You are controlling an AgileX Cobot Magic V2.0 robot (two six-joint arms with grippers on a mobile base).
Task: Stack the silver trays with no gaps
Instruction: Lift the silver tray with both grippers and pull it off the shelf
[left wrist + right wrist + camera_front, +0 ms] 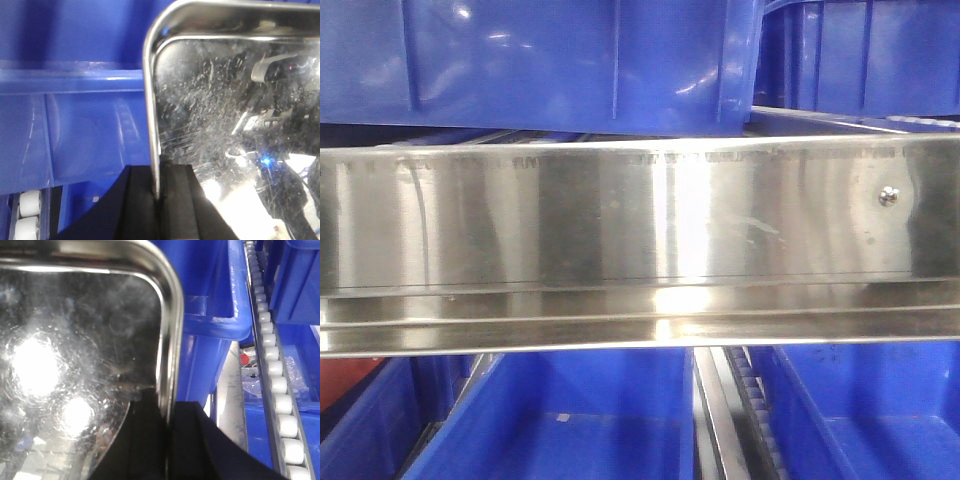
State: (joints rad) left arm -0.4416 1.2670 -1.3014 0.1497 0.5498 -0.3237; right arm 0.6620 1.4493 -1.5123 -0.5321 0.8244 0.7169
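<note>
Grip: left gripper (159, 200) clamped on silver tray (215, 110) rim, lower centre; right gripper (167, 440) likewise, opposite rim. Keep level, lower both sides evenly to nest flush

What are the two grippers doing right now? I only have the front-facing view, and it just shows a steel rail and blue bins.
Observer: The left gripper is shut on the left rim of a silver tray.
Operator: And the right one?
Observer: The right gripper is clamped on a tray's right rim, near a rounded corner.
Operator: What's beside that gripper?
Observer: A blue bin, and past it a line of white rollers.
</note>
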